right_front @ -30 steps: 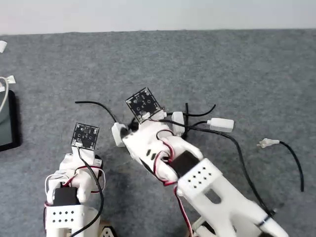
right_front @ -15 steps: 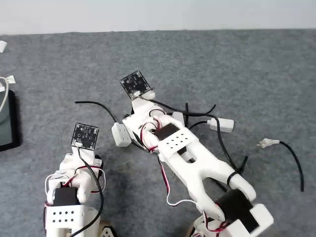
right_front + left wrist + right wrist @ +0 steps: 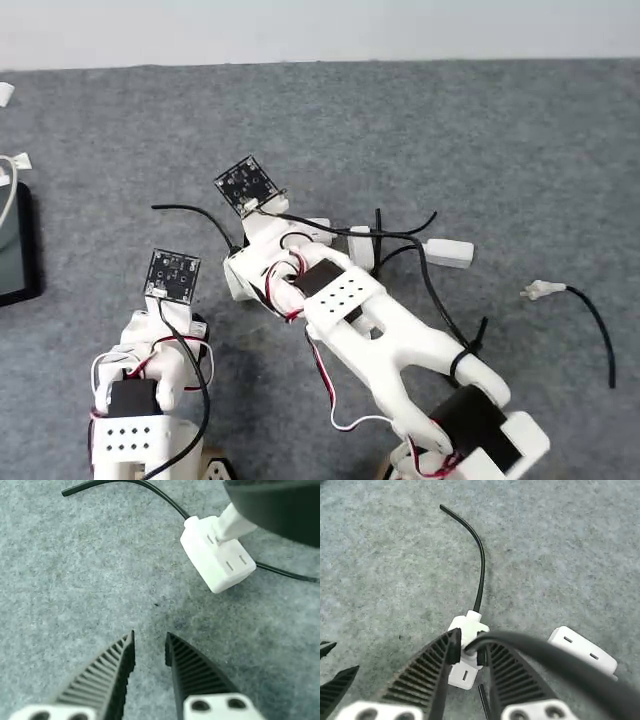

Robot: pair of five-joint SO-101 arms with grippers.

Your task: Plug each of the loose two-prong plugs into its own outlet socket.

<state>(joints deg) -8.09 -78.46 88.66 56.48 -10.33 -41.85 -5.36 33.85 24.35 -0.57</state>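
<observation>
**A:** First entry?

**B:** Plug (image 3: 234, 524), white. It is clamped between the fingers of the right end effector (image 3: 467, 650). Its tip meets the slotted face of a white socket (image 3: 218, 560), which lies on the grey bench (image 3: 500, 130) left of centre. I cannot tell whether the prongs are in.

**A:** Attached to the socket?

**B:** A thin black cord (image 3: 481, 565), curving away to a free end.

**A:** Other stock?

**B:** Second socket (image 3: 361, 245) and third socket (image 3: 450, 252), near each other beside the right arm. Loose plug (image 3: 541, 290) on a black cord, farther right and well apart.

**A:** The other arm?

**B:** Left end effector (image 3: 150, 647), fingers a little apart, over bare bench near the first socket.

**A:** Differences from a second ago?

**B:** The right arm has swung left and stretched farther out, covering more of the first socket. The left arm, the other sockets and the loose plug are unmoved.
</observation>
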